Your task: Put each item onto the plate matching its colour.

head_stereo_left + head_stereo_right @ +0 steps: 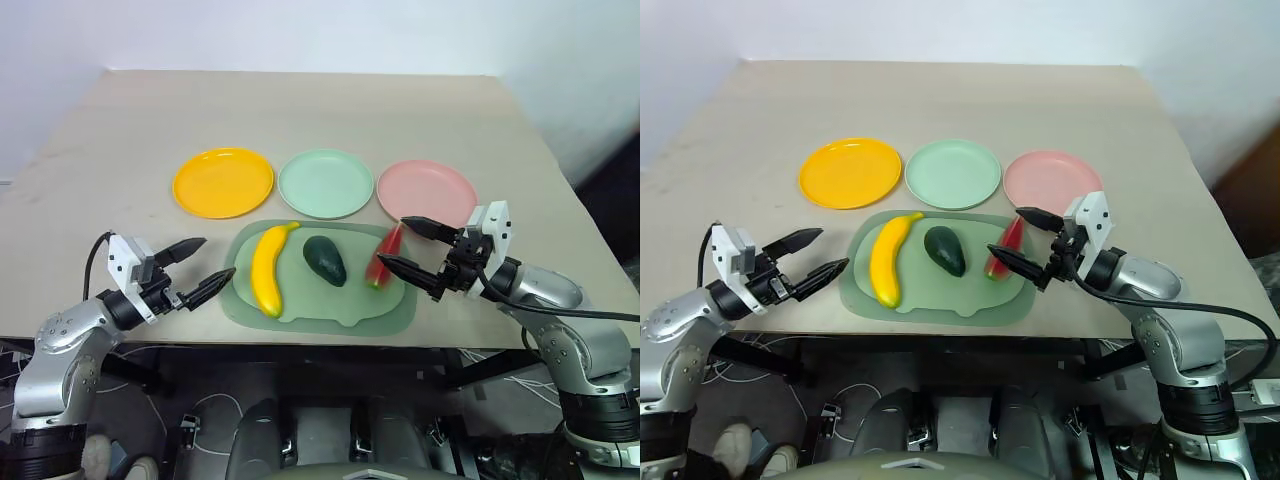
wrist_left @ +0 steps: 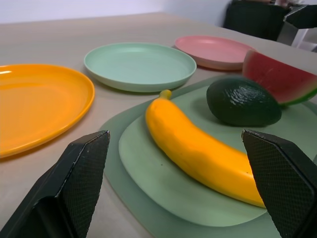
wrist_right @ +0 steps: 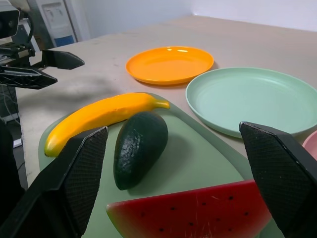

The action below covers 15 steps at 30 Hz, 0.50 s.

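Banana (image 1: 267,271), avocado (image 1: 325,260) and watermelon wedge (image 1: 385,256) lie side by side on the green mat (image 1: 318,312) at the table's (image 1: 300,110) near edge. Beyond it sit orange plate (image 1: 223,182), mint plate (image 1: 326,183), pink plate (image 1: 427,191), all bare. Left gripper (image 1: 196,266) beside the mat, jaws spread, holding nothing. Right gripper (image 1: 415,247) straddles the wedge, spread, contact unclear. The right wrist view catches the left gripper's fingers (image 3: 59,59); the wedge's seeds (image 3: 198,204) show there.

The banana (image 2: 198,153), avocado (image 2: 242,101) and watermelon wedge (image 2: 280,79) lie on the pale green mat (image 2: 163,198). Beyond stand the orange-yellow plate (image 2: 34,106), mint green plate (image 2: 138,64) and pink plate (image 2: 215,49). The left gripper (image 2: 178,198) has its jaws wide apart.
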{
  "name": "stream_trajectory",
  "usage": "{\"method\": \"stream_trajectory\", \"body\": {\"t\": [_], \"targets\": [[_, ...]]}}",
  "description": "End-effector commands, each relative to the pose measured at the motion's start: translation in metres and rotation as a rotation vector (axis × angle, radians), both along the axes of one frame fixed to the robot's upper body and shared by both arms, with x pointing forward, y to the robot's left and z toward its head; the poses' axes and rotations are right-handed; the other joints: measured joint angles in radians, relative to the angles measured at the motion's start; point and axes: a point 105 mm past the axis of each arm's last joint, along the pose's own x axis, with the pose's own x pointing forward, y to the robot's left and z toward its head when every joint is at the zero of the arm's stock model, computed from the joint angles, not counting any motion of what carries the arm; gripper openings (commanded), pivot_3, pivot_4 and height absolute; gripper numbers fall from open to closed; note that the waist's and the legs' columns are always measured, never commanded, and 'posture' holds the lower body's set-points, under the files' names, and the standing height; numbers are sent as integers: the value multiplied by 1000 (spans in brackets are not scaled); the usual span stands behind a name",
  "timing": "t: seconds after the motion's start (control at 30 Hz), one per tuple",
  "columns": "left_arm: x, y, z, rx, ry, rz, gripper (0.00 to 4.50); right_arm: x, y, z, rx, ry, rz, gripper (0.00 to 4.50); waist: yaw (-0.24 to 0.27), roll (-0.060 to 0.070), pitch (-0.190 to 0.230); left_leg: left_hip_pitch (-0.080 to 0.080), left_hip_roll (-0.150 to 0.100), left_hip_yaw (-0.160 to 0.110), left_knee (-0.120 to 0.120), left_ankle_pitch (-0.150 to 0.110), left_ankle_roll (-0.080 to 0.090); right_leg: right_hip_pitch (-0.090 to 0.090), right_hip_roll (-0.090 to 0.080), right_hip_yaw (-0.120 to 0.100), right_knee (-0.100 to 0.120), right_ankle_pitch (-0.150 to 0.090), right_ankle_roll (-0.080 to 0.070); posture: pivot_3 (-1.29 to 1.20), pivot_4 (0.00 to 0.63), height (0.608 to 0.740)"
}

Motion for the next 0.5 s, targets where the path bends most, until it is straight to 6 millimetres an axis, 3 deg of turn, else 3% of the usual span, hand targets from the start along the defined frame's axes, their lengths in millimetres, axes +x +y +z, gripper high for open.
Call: {"method": "stream_trajectory", "body": {"t": [0.03, 0.33, 0.5], "targets": [[0, -6, 11, 6, -41, -23, 4474, -3, -1, 5, 0, -33, 13, 4500, 0, 0, 0, 0, 0, 0, 0, 0, 0, 0, 0, 0, 0, 0, 0, 0, 150, 695], [6, -12, 15, 7, -52, -44, 4474, -1, -5, 6, 15, -8, -33, 4500, 0, 0, 0, 0, 0, 0, 0, 0, 0, 0, 0, 0, 0, 0, 0, 0, 150, 695], [11, -21, 10, -5, -52, -83, 4474, -2, -3, 7, -17, 144, -66, 4500, 0, 0, 0, 0, 0, 0, 0, 0, 0, 0, 0, 0, 0, 0, 0, 0, 150, 695]]}}
